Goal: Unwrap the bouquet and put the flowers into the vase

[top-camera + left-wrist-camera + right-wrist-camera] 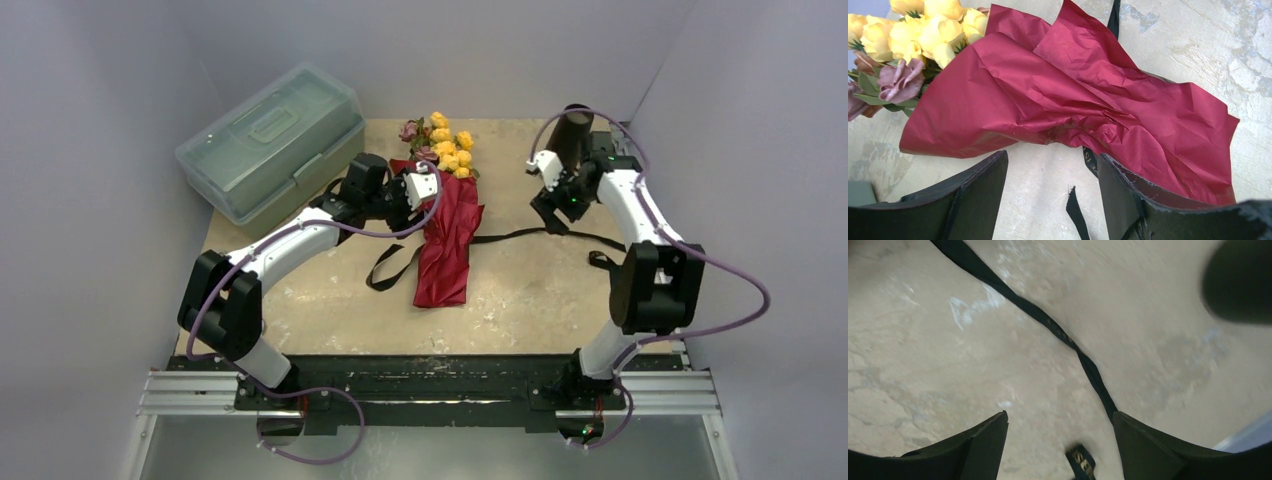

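The bouquet (pixel 447 232) lies in the middle of the table, its crumpled red paper (pixel 1073 100) still round the stems. The flowers (pixel 445 140), yellow and dusky pink (pixel 923 30), stick out at its far end. My left gripper (pixel 428 203) (pixel 1050 165) stands open just short of the paper's left side, with nothing between its fingers. The black ribbon (pixel 520 236) (pixel 1048 322) trails loose from the bouquet to the right. My right gripper (pixel 552 212) (pixel 1060 422) is open above it, a ribbon end (pixel 1080 460) lying free between the fingers. The black vase (pixel 575 130) (pixel 1240 282) stands behind the right gripper.
A translucent green-grey lidded box (pixel 270 140) sits at the far left of the table. Grey walls close in the table at the back and both sides. Another loop of ribbon (pixel 385 275) lies left of the paper's near end.
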Controlling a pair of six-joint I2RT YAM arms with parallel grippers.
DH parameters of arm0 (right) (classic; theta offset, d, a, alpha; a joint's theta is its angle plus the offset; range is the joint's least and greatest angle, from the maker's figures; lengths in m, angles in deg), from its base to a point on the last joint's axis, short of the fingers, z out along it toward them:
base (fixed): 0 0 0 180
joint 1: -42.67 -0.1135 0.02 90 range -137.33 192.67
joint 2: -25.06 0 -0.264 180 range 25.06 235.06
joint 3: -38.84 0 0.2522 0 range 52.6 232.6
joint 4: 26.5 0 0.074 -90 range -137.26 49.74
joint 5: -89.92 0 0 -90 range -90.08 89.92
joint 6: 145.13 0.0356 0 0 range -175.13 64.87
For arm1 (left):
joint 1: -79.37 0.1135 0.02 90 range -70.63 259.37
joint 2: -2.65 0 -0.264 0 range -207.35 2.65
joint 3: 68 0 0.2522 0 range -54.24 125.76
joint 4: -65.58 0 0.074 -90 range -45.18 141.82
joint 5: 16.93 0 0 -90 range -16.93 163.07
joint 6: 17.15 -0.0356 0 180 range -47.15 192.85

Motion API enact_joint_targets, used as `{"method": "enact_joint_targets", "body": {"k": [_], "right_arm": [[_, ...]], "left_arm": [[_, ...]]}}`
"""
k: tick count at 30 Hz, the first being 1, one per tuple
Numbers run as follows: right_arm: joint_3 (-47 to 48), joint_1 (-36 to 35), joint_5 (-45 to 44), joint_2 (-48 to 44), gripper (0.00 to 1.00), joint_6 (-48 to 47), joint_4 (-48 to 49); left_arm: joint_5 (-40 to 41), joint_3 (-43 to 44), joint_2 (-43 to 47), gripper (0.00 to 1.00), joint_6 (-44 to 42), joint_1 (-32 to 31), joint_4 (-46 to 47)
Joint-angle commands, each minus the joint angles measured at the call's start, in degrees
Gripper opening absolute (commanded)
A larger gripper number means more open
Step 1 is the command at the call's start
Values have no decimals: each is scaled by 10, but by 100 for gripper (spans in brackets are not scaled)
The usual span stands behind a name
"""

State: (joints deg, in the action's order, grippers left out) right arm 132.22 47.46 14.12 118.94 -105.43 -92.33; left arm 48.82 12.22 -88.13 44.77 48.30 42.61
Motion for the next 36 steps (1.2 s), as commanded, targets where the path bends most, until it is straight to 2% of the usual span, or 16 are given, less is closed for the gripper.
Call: {"method": "enact_joint_targets", "body": {"k": [1,10,24,29,34,35,36], "right_arm": [[39,-43,39,65,80,11,36],[135,-97,55,177,76,0,17],[122,-131,51,245,72,-10,10],[75,-131,33,227,61,-23,23],[17,-131,-2,199,39,-24,62],[12,-131,-6,192,34,-25,66],[9,-131,-7,188,25,-25,67]], "left_arm": [[-18,27,3,65,-4,-2,-25],[-5,18,18,65,0,-2,-34],[5,27,21,65,-19,-2,-52],[8,26,19,65,-19,-2,-50],[9,24,17,65,-16,-2,-45],[9,24,16,65,-16,-2,-43],[8,24,15,65,-15,-2,-42]]}}
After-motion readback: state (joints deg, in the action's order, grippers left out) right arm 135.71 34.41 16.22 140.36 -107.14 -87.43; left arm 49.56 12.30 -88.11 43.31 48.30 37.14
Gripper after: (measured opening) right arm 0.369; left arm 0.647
